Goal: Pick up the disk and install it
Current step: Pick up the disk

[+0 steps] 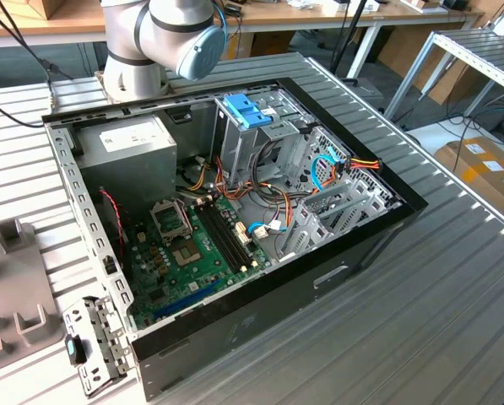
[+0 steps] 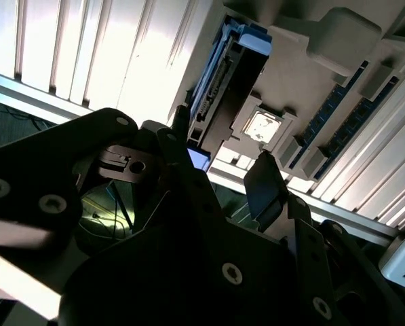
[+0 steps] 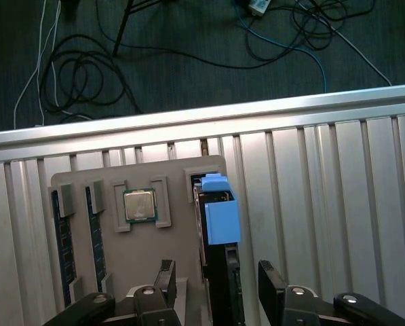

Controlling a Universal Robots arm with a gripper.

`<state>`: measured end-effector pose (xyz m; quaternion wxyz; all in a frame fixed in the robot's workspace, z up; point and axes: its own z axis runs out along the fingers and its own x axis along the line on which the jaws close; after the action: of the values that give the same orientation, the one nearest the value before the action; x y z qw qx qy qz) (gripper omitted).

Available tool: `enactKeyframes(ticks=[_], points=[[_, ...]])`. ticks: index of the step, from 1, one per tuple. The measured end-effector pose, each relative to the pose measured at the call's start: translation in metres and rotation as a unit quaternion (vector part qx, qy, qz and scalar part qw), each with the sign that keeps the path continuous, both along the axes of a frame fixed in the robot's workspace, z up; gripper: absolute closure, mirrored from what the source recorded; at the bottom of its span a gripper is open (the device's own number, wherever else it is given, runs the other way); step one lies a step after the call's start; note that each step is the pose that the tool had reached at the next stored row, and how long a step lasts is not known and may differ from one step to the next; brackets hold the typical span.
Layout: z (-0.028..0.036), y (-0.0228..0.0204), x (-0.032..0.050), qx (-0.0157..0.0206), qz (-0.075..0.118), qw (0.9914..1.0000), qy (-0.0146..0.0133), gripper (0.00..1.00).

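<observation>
Disk [image 3: 217, 299] stands on edge in a slot of the grey holder [image 3: 178, 178] on the ribbed tabletop [image 3: 324, 204], with a blue bracket [image 3: 222, 221] at its end. The tool [image 3: 216, 270] straddles it, fingers apart and not touching. Squeezing evenly on both flat faces, centred, should keep it from tilting

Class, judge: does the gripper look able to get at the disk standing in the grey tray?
Probably yes: in the first wrist view the open gripper sits astride the disk, which stands on edge in the tray, and nothing blocks its sides.
</observation>
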<state>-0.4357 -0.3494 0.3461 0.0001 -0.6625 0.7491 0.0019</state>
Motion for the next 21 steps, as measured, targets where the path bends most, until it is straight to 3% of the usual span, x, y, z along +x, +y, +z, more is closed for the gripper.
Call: enactKeyframes(ticks=[9,21], points=[[-0.0051,0.0,0.0,-0.0001,0.0,1.0,0.0001,0.4],[-0.007,0.0,0.0,0.0,0.003,1.0,0.0,0.4]])
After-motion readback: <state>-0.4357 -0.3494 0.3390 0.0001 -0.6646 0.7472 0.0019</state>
